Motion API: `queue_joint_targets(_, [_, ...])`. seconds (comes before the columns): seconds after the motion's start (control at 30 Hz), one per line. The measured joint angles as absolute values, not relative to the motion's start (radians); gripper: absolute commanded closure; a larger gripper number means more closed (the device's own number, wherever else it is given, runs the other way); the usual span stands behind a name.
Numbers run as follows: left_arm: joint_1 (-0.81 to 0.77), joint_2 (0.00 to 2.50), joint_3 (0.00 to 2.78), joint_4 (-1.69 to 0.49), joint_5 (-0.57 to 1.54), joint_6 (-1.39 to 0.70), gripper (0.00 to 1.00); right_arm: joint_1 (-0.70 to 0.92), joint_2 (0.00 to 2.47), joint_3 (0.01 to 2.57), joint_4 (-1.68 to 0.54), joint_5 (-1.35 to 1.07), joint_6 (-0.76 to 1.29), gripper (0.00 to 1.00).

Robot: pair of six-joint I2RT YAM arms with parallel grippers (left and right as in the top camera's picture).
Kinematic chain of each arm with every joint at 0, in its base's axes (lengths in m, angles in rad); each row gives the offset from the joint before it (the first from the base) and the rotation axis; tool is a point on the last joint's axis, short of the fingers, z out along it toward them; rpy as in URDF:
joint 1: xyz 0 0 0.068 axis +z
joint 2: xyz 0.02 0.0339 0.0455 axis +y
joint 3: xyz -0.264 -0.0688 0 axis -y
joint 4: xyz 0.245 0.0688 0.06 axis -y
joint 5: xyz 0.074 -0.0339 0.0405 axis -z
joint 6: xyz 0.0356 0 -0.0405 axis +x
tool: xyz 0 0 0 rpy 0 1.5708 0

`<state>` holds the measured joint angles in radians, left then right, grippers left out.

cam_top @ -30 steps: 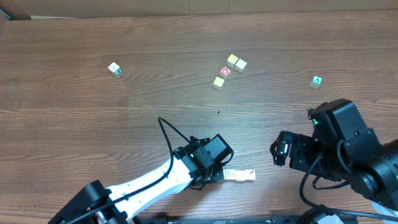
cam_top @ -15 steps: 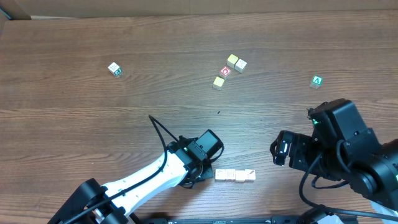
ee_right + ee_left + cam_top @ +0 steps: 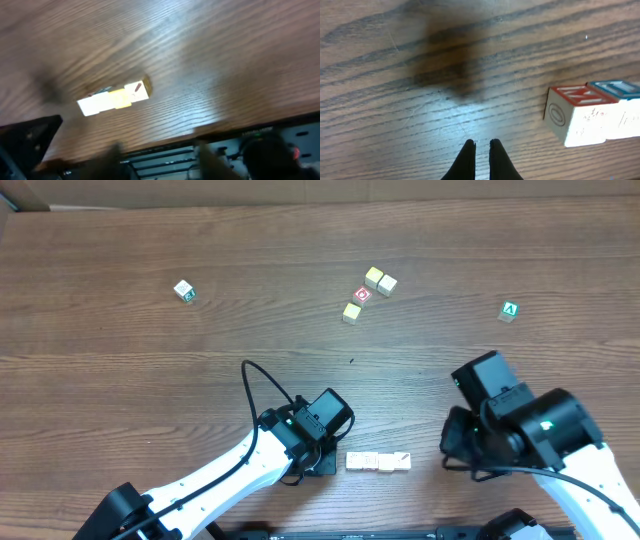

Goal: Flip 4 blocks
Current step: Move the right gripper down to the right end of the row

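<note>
A short row of pale blocks (image 3: 378, 462) lies near the table's front edge, between the two arms. In the left wrist view its end block (image 3: 572, 116) has a red-marked top, and a blue-marked block (image 3: 620, 90) sits beside it. My left gripper (image 3: 324, 465) is just left of the row and apart from it, its tips (image 3: 480, 146) shut on nothing. In the blurred right wrist view the row of blocks (image 3: 114, 99) lies ahead of my right gripper (image 3: 162, 157). Its fingers stand apart over the table edge, empty. Overhead, the right gripper (image 3: 455, 446) is right of the row.
Far back lie more loose cubes: a white one (image 3: 183, 290) at the left and a pale cluster (image 3: 379, 280) with a yellowish cube (image 3: 352, 311). A red-ring cube (image 3: 363, 295) sits in that cluster. A green "A" cube (image 3: 510, 311) is at the right.
My left gripper drew back to the left off the row, uncovering its left end. The right arm came down and now reaches toward the row.
</note>
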<state>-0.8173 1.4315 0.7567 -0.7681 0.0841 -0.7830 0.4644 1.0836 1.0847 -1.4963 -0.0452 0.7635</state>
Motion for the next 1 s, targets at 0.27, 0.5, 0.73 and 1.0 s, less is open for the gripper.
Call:
queue_joint_targets(0.27, [-0.817,1.431,0.756,-0.771,0.088,-0.754,0.96,0.464,1.083,0.877,-1.343,-0.156,0.800,0.96])
queue_joint_targets(0.5, [-0.817,1.431,0.756,-0.762,0.091,-0.751,0.96,0.464,1.084,0.761,-1.218,-0.214,0.832,0.96])
queue_joint_targets(0.73, [-0.817,1.431,0.756,-0.724,0.094,-0.751,0.96,0.464,1.088,0.657,-1.052,-0.232,0.849,0.96])
queue_joint_targets(1.0, [-0.817,1.431,0.756,-0.710,0.094,-0.732,0.96,0.464,1.172,0.574,-0.892,-0.225,0.863,0.96])
